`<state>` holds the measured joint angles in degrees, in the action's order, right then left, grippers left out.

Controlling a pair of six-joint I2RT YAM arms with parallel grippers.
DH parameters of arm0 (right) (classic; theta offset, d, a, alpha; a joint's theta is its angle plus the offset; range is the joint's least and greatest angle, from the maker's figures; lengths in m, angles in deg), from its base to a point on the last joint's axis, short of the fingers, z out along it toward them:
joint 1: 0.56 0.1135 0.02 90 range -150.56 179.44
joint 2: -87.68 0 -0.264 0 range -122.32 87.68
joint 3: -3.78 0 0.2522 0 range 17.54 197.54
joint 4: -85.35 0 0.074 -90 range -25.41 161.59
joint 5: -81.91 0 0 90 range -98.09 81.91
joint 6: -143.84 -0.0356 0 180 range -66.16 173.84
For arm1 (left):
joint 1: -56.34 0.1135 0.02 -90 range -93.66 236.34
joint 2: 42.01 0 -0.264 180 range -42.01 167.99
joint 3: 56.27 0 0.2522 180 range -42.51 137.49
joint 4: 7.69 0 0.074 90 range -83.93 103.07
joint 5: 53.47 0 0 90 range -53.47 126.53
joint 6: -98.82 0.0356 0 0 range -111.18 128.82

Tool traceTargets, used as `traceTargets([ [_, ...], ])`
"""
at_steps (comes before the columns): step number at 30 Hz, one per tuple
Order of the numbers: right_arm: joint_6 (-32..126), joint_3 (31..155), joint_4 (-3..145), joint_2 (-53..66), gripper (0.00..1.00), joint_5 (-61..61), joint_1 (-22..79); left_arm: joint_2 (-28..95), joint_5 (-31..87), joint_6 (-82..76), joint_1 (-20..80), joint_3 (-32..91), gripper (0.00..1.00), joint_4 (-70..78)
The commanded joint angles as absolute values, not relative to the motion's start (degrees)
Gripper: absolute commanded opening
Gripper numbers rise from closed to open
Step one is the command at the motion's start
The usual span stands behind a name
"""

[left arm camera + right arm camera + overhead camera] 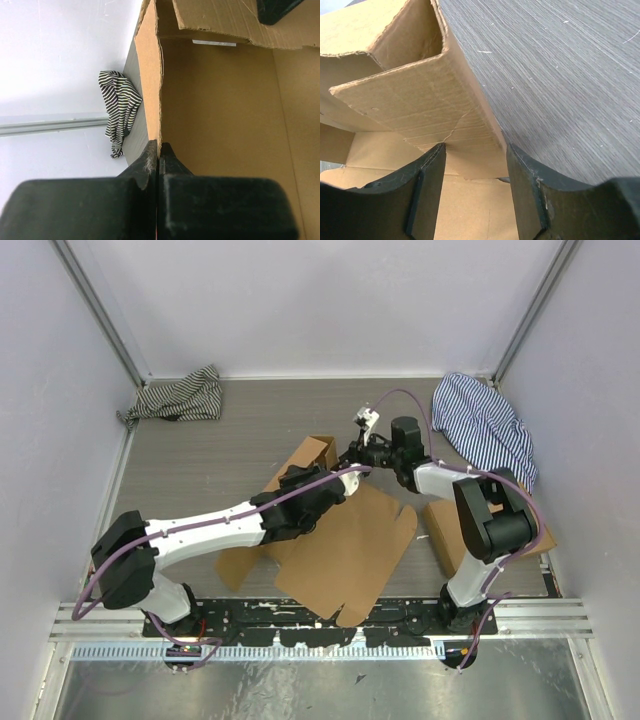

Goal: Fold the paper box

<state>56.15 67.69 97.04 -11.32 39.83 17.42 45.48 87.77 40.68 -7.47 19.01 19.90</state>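
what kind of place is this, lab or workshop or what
Probably a robot lab test cell: white walls enclose a grey table, two arms are bolted to a rail at its near edge, working a paper box.

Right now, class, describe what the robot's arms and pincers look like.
The left arm and right arm have white shells and bulky black joints; a purple cable runs along each. The left pincer and right pincer have black, tapering fingers.

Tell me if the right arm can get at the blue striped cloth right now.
Probably yes. The blue striped cloth lies just beside that arm with nothing between, and the right gripper is open, only straddling a wall of the paper box.
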Motion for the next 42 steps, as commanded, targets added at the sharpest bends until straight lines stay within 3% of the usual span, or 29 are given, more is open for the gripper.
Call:
traceTargets([
  [1,57.99,71.69,96.32,-11.26,0.57,39.41,16.53,46.4,79.42,37.17,-8.28,15.83,0.0,26.48],
  [19,57.11,77.01,99.36,-16.44,0.58,50.85,16.09,48.07,78.15,36.47,-8.67,16.78,0.0,26.81],
  [25,56.12,77.75,99.53,-17.08,0.64,47.74,17.65,49.35,78.08,35.95,-9.14,17.44,0.0,26.87],
  [35,52.96,73.05,107.06,-16.15,0.64,43.62,20.12,51.22,78.23,35.42,-9.95,18.68,0.0,27.34],
  [42,56.99,74.55,98.14,-13.55,0.65,43.41,20.08,51.05,78.63,35.28,-9.93,19.02,0.0,27.84],
])
